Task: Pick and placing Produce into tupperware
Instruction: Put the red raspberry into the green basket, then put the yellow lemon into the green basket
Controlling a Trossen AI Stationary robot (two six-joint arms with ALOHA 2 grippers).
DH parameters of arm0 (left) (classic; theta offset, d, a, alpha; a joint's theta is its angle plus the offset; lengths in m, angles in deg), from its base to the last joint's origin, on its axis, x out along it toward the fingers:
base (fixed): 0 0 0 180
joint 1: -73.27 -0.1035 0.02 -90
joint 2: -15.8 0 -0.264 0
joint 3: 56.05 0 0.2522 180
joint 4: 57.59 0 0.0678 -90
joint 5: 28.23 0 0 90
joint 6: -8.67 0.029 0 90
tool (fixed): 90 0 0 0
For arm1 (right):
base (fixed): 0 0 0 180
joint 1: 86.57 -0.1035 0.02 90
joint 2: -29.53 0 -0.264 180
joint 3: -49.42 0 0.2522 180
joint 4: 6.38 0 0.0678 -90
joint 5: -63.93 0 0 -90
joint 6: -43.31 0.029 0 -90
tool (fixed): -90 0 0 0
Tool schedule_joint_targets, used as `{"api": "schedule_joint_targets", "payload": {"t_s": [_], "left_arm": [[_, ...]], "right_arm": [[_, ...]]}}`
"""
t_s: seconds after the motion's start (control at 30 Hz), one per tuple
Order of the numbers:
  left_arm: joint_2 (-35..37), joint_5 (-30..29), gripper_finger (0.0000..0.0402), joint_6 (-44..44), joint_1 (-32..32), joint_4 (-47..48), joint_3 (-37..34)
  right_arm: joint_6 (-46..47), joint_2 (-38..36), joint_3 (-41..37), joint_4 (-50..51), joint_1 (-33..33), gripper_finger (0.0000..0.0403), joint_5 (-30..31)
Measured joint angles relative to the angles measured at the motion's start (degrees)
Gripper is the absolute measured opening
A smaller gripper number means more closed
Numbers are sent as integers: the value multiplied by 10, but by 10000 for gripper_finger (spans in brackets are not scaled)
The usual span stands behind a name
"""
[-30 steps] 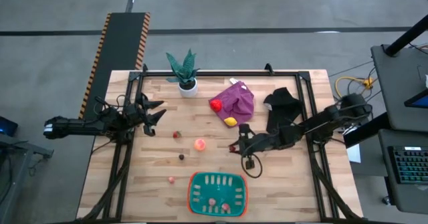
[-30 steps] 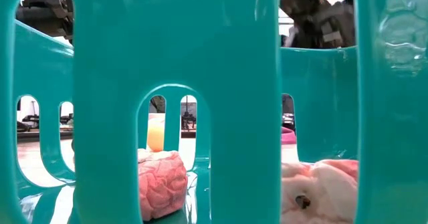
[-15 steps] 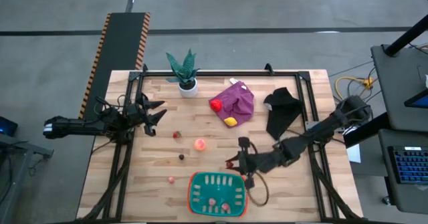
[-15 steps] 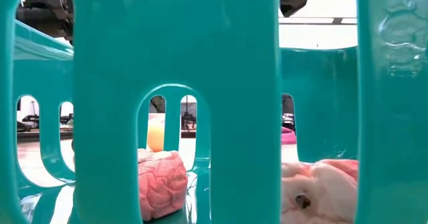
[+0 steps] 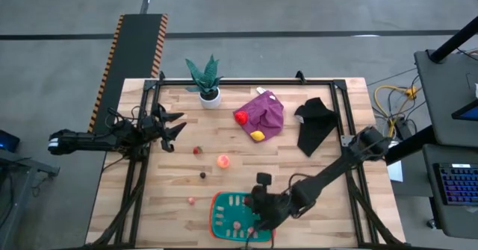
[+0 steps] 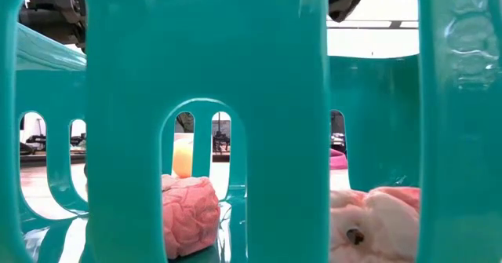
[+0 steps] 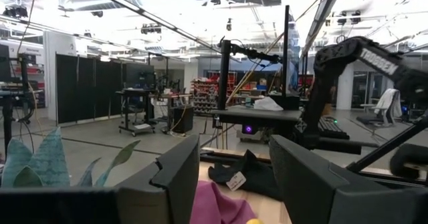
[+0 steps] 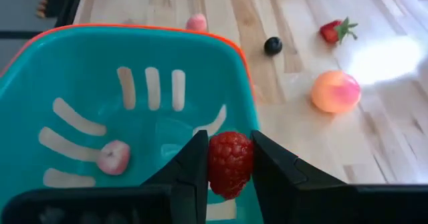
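A red toy raspberry [image 8: 231, 165] sits between the fingers of my right gripper [image 8: 231, 158], which hovers over the teal tupperware [image 8: 80, 63] with the orange rim, at the table's near edge [image 5: 213, 219]. A pink piece [image 8: 113, 157] lies on its slotted floor; the low view shows two pink pieces [image 6: 188, 214] inside. On the table lie a peach [image 5: 223, 161], a strawberry [image 5: 197, 150], a dark round piece [image 5: 202, 175] and a tiny pink piece [image 5: 191, 201]. A red piece [image 5: 241, 117] and a yellow one [image 5: 257, 136] rest on the purple cloth. My left gripper [image 5: 176, 127] waits open at the table's left. My right gripper pinches the raspberry [image 8: 231, 177] between its two fingers [image 8: 198, 164], one on each side of the berry. The berry is lifted clear and hangs above the inside of the tupperware, near its right wall.
A purple cloth [image 5: 263, 112] and a black cloth [image 5: 314, 125] lie toward the far right. A potted plant [image 5: 205, 82] in a white pot stands at the far edge. The black frame rails run along the table's sides.
My right gripper has moved from the table's middle toward the near edge, carrying the raspberry, and now stands over the tupperware. The left arm has kept still.
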Motion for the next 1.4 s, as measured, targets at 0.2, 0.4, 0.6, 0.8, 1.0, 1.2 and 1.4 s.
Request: {"api": "schedule_joint_targets", "payload": {"t_s": [0.2, 0.4, 0.6, 0.8, 1.0, 1.2, 1.4], "left_arm": [[0, 0, 169, 0, 0, 0, 0], [0, 1, 169, 0, 0, 0, 0], [2, 1, 169, 0, 0, 0, 0], [3, 1, 169, 0, 0, 0, 0], [3, 1, 169, 0, 0, 0, 0], [3, 1, 169, 0, 0, 0, 0], [3, 1, 169, 0, 0, 0, 0]], "right_arm": [[95, 56, 134, 203, -14, 79, 3], [181, 74, 189, 317, -16, 79, -31], [232, 74, 193, 317, -17, 79, -90], [265, 74, 177, 319, -18, 81, -143], [248, 73, 173, 319, -15, 96, -143], [267, 72, 171, 350, -7, 136, -140], [276, 66, 170, 363, -3, 187, -75]]}}
